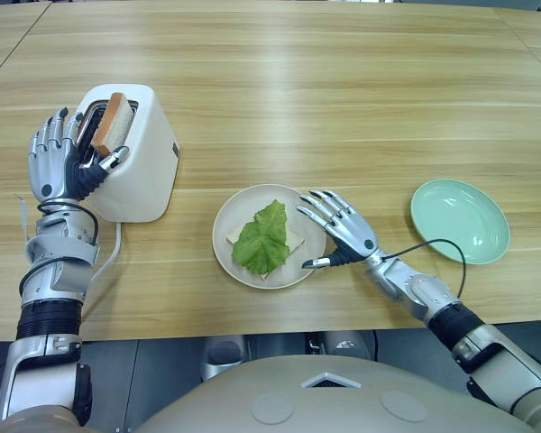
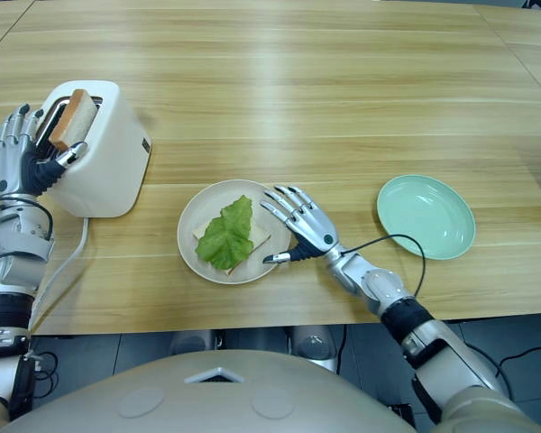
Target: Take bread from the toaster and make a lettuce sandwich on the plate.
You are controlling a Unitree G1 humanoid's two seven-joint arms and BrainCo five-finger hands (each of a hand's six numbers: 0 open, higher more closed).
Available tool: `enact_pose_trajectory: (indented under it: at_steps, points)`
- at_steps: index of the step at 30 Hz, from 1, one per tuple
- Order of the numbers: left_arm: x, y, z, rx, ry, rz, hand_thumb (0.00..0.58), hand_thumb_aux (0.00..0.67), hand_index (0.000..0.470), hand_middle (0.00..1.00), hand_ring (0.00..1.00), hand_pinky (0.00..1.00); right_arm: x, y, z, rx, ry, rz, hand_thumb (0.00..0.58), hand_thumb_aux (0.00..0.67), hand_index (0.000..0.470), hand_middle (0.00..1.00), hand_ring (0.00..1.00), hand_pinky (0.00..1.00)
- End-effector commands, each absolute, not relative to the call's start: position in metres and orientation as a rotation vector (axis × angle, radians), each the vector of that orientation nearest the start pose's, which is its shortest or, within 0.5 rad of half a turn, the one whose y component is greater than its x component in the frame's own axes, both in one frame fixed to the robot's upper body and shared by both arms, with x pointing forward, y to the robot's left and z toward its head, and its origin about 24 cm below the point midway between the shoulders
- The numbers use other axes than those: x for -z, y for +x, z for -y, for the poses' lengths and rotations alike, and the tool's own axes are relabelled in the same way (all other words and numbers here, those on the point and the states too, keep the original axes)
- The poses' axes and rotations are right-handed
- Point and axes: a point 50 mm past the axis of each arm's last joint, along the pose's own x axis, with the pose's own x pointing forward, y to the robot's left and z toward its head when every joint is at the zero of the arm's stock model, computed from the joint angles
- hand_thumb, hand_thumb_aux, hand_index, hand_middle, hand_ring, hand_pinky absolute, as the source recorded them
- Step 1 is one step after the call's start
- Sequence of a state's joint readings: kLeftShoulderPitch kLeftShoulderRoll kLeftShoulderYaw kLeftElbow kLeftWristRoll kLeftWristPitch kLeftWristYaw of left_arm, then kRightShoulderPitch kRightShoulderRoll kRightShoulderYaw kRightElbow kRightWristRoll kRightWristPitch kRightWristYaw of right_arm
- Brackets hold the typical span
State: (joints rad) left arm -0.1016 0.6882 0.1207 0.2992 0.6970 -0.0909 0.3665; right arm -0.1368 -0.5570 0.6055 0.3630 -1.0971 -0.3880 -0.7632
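While at plate (image 1: 252, 193), right hand (image 1: 347, 233) flat

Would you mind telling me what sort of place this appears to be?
Likely a staged kitchen setup in a lab or office: a white toaster holding bread, a plate with lettuce, on a wooden table.

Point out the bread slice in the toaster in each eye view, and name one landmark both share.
Left eye view: bread slice at upper left, standing out of the white toaster.
Right eye view: bread slice closer to the left edge, same slot.
Shared landmark: the lettuce leaf on the beige plate at centre.
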Motion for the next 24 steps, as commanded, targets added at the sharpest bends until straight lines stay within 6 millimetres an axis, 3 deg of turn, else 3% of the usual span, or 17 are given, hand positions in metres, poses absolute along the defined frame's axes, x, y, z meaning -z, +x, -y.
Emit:
enact_pose_trajectory:
  at_steps: [1,2,3,5,6,7,13,22,24]
  points:
    - [-0.086,0.261,-0.312,-0.294,1.381,0.059,0.458,0.363,0.249,0.00,0.00,0.00,-0.011,0.222,0.143,-0.358,-1.334,0.750,0.000,0.000,0.000,0.00,0.00,0.00]
    - [-0.087,0.262,-0.311,-0.287,1.381,0.062,0.580,0.670,0.460,0.00,0.00,0.00,-0.015,0.223,0.143,-0.343,-1.327,0.761,0.000,0.000,0.000,0.00,0.00,0.00]
    - [-0.088,0.262,-0.310,-0.286,1.383,0.069,0.580,0.670,0.460,0.00,0.00,0.00,-0.018,0.223,0.142,-0.329,-1.318,0.774,0.000,0.000,0.000,0.00,0.00,0.00]
    - [-0.092,0.262,-0.309,-0.297,1.377,0.095,0.580,0.670,0.460,0.33,0.33,0.33,-0.023,0.222,0.138,-0.311,-1.301,0.794,0.000,0.000,0.000,0.00,0.00,0.00]
    - [-0.095,0.263,-0.309,-0.305,1.372,0.106,0.580,0.670,0.460,0.70,0.70,0.70,-0.024,0.222,0.137,-0.306,-1.294,0.802,0.000,0.000,0.000,0.00,0.00,0.00]
    - [-0.097,0.263,-0.309,-0.311,1.365,0.115,0.580,0.670,0.460,1.00,1.00,1.00,-0.025,0.221,0.136,-0.299,-1.287,0.807,0.000,0.000,0.000,0.00,0.00,0.00]
    - [-0.111,0.264,-0.314,-0.383,1.294,0.182,0.580,0.670,0.460,1.00,1.00,1.00,-0.032,0.222,0.134,-0.245,-1.258,0.835,0.000,0.000,0.000,0.00,0.00,0.00]
    - [-0.178,0.261,-0.309,-0.716,0.980,0.670,0.580,0.670,0.460,1.00,1.00,1.00,-0.035,0.224,0.132,-0.169,-1.236,0.853,0.000,0.000,0.000,0.00,0.00,0.00]
    - [-0.193,0.255,-0.299,-0.736,0.870,0.821,0.580,0.670,0.460,1.00,1.00,1.00,-0.034,0.226,0.134,-0.155,-1.242,0.846,0.000,0.000,0.000,0.00,0.00,0.00]
